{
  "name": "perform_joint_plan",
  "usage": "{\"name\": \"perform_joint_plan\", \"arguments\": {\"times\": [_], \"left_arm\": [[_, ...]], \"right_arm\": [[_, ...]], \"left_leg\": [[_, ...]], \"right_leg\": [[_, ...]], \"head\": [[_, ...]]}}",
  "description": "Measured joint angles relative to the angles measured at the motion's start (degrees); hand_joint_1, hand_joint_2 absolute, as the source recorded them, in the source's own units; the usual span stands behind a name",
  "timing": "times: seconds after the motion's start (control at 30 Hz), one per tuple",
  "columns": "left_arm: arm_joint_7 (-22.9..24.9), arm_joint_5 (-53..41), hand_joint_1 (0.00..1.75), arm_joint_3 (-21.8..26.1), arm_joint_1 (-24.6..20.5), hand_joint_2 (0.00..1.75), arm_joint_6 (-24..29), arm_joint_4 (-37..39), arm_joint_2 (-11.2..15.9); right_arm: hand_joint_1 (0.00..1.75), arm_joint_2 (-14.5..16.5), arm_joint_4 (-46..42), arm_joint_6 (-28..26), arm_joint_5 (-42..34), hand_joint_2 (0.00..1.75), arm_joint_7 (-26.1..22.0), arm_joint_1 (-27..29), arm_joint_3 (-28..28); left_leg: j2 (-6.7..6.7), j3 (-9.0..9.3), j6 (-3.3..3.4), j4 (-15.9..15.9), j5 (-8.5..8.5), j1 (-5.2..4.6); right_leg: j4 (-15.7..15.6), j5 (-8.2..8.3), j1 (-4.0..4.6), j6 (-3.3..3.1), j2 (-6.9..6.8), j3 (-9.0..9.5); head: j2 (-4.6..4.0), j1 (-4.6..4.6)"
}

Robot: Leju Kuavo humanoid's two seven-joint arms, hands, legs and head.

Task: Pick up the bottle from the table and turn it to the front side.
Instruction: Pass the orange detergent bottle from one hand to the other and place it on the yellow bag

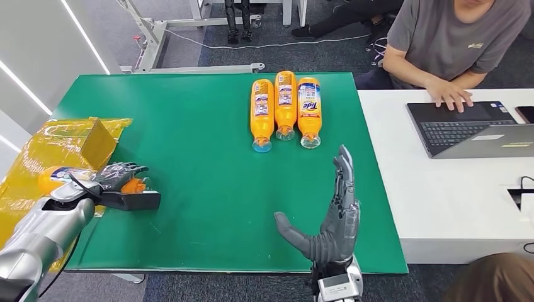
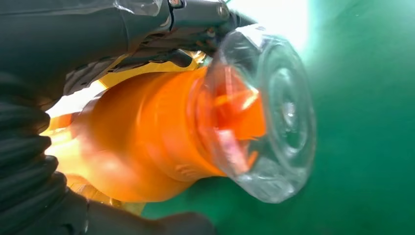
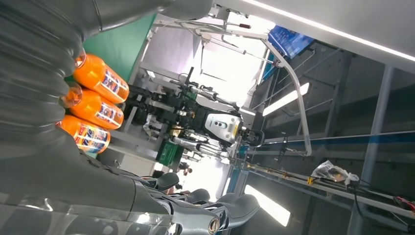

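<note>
Three orange plastic detergent bottles (image 1: 285,110) lay side by side at the far middle of the green tabletop (image 1: 201,138), long axes running away from the robot and clear caps pointing toward it. Of these, the rightmost bottle (image 1: 308,112) showed a front label reading "Tide"; the other two showed small-print labels too fine to read. A fourth orange bottle with a clear cap (image 2: 161,142) lay at the near left edge of the tabletop, under the open left hand (image 1: 116,179), its long axis roughly crosswise and its cap (image 2: 266,112) pointing toward the middle of the tabletop. No label on it could be read from either view. The right hand (image 1: 330,217) was released, fingers extended and held upright over the near middle of the tabletop, grasping nothing. The row of three lay ahead of this hand and slightly to its left, well apart from it; judged by position, the right hand was the nearer to that row. A yellow cardboard box wrapped in yellow film (image 1: 69,148) stood just beyond the left hand. A person in a grey shirt (image 1: 453,38) sat at a white desk (image 1: 453,189) beside the tabletop, a hand on a laptop (image 1: 466,129).
</note>
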Motion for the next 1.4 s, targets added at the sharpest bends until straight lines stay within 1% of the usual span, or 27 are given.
{"name": "perform_joint_plan", "arguments": {"times": [0.23, 0.37, 0.67, 0.8, 0.93, 1.0, 1.07, 1.13, 1.2, 1.27, 1.33, 1.4], "left_arm": [[-2.8, 3.4, 0.0, 0.0, -0.5, 1.75, -4.9, 0.0, 0.7], [-3.3, 4.7, 0.0, -0.1, -0.5, 1.75, -5.3, -1.2, 1.2], [-2.5, 9.7, 0.0, -0.1, -0.1, 1.75, -4.8, -9.2, 5.3], [-1.3, 14.3, 0.0, -0.1, 1.6, 1.75, -3.2, -15.9, 8.1], [0.4, 20.3, 0.0, 0.4, 4.5, 1.75, -2.9, -26.2, 12.4], [0.3, 23.2, 0.0, 1.7, 6.8, 1.75, -1.6, -31.6, 14.3], [-1.2, 26.6, 0.0, 4.5, 10.2, 1.75, 1.5, -37.0, 14.7], [-3.8, 30.4, 0.0, 8.8, 14.2, 1.75, 5.8, -42.7, 13.2], [-5.7, 34.0, 0.0, 12.9, 17.7, 1.75, 9.8, -47.7, 10.2], [-6.5, 38.4, 0.0, 16.1, 20.9, 1.75, 13.4, -51.8, 6.4], [-6.6, 44.3, 0.0, 18.9, 24.2, 1.75, 16.8, -56.1, 1.3], [-6.9, 49.8, 0.0, 20.5, 27.4, 1.75, 19.7, -60.2, -3.7]], "right_arm": [[0.0, 0.0, 0.0, 0.0, 1.5, 1.75, 0.0, 0.4, -0.5], [0.0, 0.0, 0.0, 0.0, 2.3, 1.75, 0.0, 0.8, -1.1], [0.0, 0.0, 0.0, 0.0, 2.7, 1.75, 0.0, 1.2, -1.5], [0.0, 0.0, 0.4, 0.0, 2.5, 1.75, 0.0, 1.2, -1.5], [0.0, 0.0, 0.9, 0.8, 2.5, 1.75, 0.0, 1.2, -1.5], [0.0, 0.0, 1.0, 1.6, 2.6, 1.75, 0.0, 1.2, -1.5], [0.0, 0.1, 1.1, 2.3, 2.8, 1.75, 0.0, 1.3, -1.5], [0.0, 0.3, 1.1, 3.1, 2.9, 1.75, 0.0, 1.2, -1.5], [0.0, 0.6, 1.2, 3.8, 3.1, 1.75, 0.2, 1.2, -1.6], [0.0, 1.0, 1.3, 4.3, 3.6, 1.75, 0.7, 1.2, -1.6], [0.0, 1.5, 1.4, 4.8, 4.4, 1.75, 1.5, 1.1, -1.6], [0.0, 2.0, 1.4, 5.2, 5.1, 1.75, 2.2, 1.1, -1.6]], "left_leg": [[0.0, 0.03, 0.0, 0.0, 0.0, 0.0], [0.01, 0.01, 0.0, 0.0, 0.0, 0.01], [0.01, 0.0, 0.0, 0.0, 0.0, 0.02], [0.02, 0.0, 0.0, 0.0, 0.0, 0.02], [0.03, -0.01, -0.01, 0.0, 0.0, 0.02], [0.03, -0.01, -0.01, 0.0, 0.0, 0.01], [0.02, -0.01, 0.0, 0.0, -0.01, -0.01], [0.01, -0.01, 0.0, 0.0, -0.01, -0.04], [0.0, -0.02, 0.01, 0.0, -0.01, -0.06], [0.02, -0.01, 0.02, 0.0, -0.02, -0.11], [0.01, -0.01, 0.05, 0.0, -0.04, -0.16], [0.01, -0.01, 0.09, 0.0, -0.06, -0.16]], "right_leg": [[0.0, 0.0, 0.0, 0.0, 0.0, 0.0], [0.0, 0.0, 0.0, 0.0, 0.01, -0.01], [0.0, 0.0, 0.0, 0.0, 0.02, -0.02], [0.0, -0.01, 0.01, 0.0, 0.02, -0.02], [0.0, -0.01, 0.01, 0.0, 0.04, -0.03], [0.0, -0.02, 0.01, 0.0, 0.04, -0.04], [0.0, -0.05, 0.0, 0.03, 0.04, -0.05], [0.0, -0.08, -0.02, 0.06, 0.02, -0.05], [-0.1, -0.07, -0.04, 0.07, 0.01, -0.02], [-0.1, -0.06, -0.1, 0.08, 0.02, -0.02], [-0.1, -0.05, -0.16, 0.09, 0.02, -0.01], [-0.1, -0.05, -0.17, 0.09, 0.01, 0.02]], "head": [[0.0, -0.01], [0.0, 0.0], [0.0, -0.01], [0.0, 0.0], [0.0, -0.01], [0.0, -0.01], [0.0, 0.0], [0.0, 0.0], [0.0, 0.01], [0.0, 0.0], [0.0, 0.01], [0.0, 0.01]]}}
